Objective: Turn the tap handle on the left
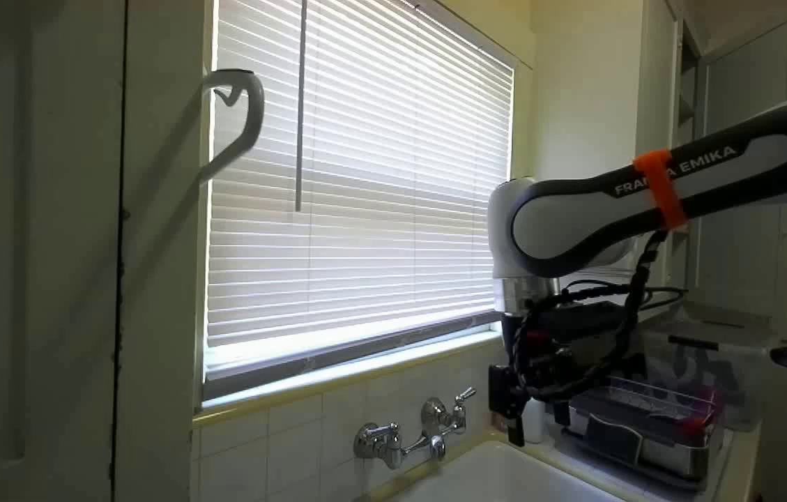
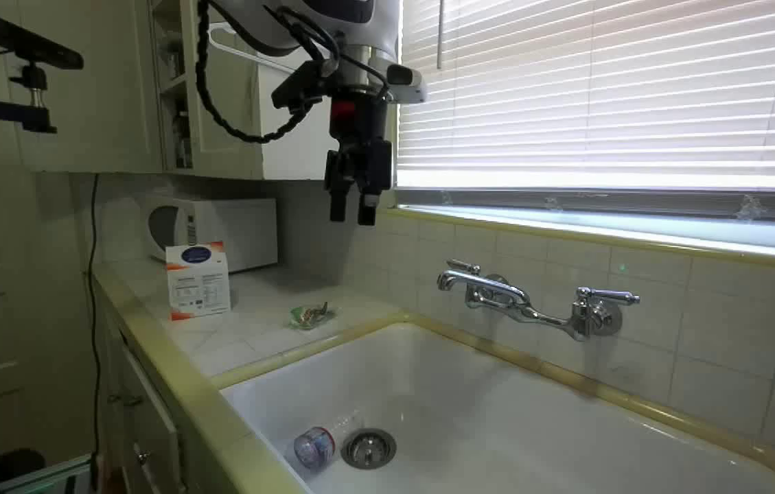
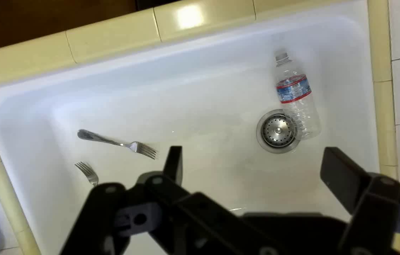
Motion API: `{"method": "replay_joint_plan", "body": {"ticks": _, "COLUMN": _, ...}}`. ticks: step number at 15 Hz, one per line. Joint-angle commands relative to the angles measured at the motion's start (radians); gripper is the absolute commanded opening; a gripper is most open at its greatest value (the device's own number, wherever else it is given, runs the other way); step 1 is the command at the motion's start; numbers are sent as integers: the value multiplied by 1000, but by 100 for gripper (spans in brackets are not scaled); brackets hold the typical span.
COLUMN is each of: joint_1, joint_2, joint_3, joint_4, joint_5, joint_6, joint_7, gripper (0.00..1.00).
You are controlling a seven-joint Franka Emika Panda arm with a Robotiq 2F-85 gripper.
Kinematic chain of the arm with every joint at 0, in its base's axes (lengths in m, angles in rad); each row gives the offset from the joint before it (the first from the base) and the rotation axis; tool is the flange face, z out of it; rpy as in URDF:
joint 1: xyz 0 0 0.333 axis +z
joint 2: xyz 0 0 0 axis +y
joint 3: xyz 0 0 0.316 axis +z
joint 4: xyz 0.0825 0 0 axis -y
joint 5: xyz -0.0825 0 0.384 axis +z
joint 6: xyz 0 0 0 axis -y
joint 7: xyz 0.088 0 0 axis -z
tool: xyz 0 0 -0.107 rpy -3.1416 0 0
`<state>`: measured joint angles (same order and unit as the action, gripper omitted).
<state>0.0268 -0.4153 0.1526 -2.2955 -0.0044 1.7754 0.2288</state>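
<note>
The left tap handle point(image 1: 383, 430) is a short chrome lever on the wall-mounted tap, nearest the camera in an exterior view. The same handle point(image 2: 464, 266) shows at the tap's far end in an exterior view. The matching right handle point(image 1: 465, 395) and the chrome spout point(image 2: 490, 283) are beside it. My gripper point(image 1: 539, 420) points down, apart from the tap. It hangs high over the sink end in an exterior view point(image 2: 352, 209). In the wrist view its fingers point(image 3: 255, 161) are wide apart with nothing between them. The tap is out of the wrist view.
The white sink point(image 3: 200, 102) lies below, holding a plastic bottle point(image 3: 293, 90) by the drain point(image 3: 278, 131) and two forks point(image 3: 106, 139). A dish rack point(image 1: 668, 446) stands beyond my gripper. A box point(image 2: 198, 281) stands on the counter. Blinds point(image 2: 607, 103) hang above the tap.
</note>
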Motion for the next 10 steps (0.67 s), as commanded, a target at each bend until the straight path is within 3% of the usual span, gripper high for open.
{"method": "replay_joint_plan", "body": {"ticks": 1, "joint_1": 11, "joint_2": 1, "joint_3": -10, "joint_4": 2, "joint_5": -4, "joint_6": -2, "joint_7": 3, "gripper": 100}}
{"method": "replay_joint_plan", "body": {"ticks": 7, "joint_1": 11, "joint_2": 1, "joint_3": -10, "joint_4": 2, "joint_5": -4, "joint_6": -2, "joint_7": 3, "gripper": 100}}
{"method": "replay_joint_plan", "body": {"ticks": 10, "joint_1": 3, "joint_2": 92, "joint_3": 11, "joint_4": 58, "joint_5": -7, "joint_6": 30, "joint_7": 73, "gripper": 100}}
